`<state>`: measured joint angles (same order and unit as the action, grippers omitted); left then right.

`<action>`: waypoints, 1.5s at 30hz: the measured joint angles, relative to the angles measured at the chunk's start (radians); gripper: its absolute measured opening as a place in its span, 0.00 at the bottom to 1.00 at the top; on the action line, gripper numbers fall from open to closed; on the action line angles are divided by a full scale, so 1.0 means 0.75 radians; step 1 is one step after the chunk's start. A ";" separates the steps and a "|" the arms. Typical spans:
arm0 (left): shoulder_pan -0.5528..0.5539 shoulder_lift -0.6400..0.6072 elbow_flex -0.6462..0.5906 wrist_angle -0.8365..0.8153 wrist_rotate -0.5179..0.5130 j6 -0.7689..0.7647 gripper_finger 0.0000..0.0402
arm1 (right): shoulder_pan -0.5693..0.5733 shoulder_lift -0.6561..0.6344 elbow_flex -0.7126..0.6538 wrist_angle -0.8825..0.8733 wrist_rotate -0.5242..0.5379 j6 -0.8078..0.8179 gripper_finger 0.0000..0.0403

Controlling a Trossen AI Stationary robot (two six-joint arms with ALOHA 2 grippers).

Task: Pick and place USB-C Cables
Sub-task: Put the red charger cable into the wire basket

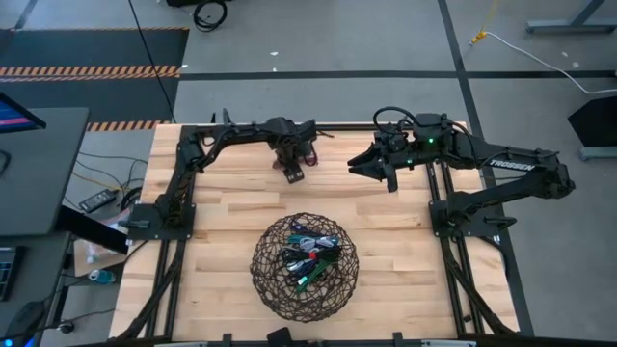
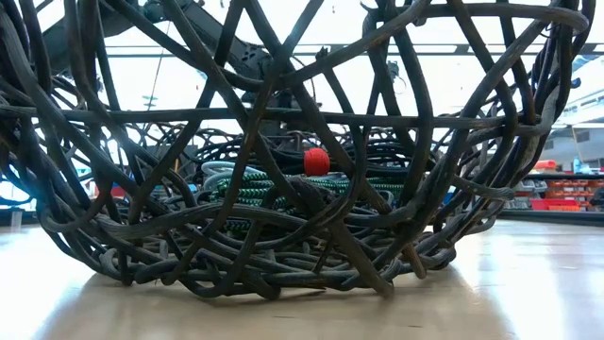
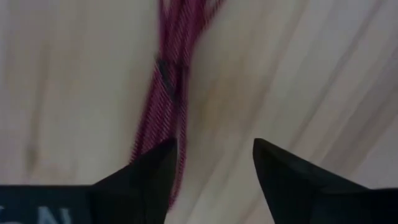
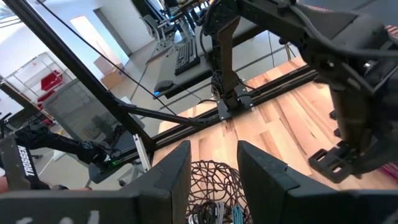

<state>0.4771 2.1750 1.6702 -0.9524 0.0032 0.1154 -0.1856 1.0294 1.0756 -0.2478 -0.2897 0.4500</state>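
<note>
On the left of the wooden table (image 1: 222,222), the left gripper (image 1: 293,166) reaches down near the far edge, over a maroon cable (image 3: 166,93) that lies stretched on the bare wood. In the left wrist view its two dark fingers (image 3: 152,171) stand apart with a clear gap between them; the cable runs down beside one finger and passes under its tip, so the jaws are spread and nothing is clamped between them. Toward the middle, nearer the front edge, sits the round dark wire-mesh basket (image 1: 305,267), well apart from both grippers. Inside it lies a tangled heap of the other USB-C cables (image 1: 307,258): teal, green, black and grey coils are visible from above, and the low view shows a green-patterned bundle (image 2: 274,194) with a red tip (image 2: 316,161) among dark loops, all seen through the woven strands, which hide much of the pile. To the right, the right gripper (image 1: 359,166) hangs above the far part of the table, aimed toward the left arm; its fingers (image 4: 177,174) are parted and empty, with the basket's rim showing in the gap between them.
</note>
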 joint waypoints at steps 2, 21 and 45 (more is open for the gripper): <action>0.004 0.000 0.052 -0.008 0.000 0.001 0.56 | 0.000 -0.001 0.000 0.000 0.000 0.004 0.34; 0.006 0.000 0.140 -0.017 0.012 0.156 0.51 | 0.012 0.000 0.000 0.000 -0.002 0.039 0.34; 0.034 0.056 0.138 0.004 0.011 0.071 0.50 | 0.039 0.000 0.000 0.032 0.000 0.028 0.34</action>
<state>0.5022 2.2173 1.7737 -0.9494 0.0116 0.1688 -0.1562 1.0294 1.0759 -0.2241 -0.2894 0.4708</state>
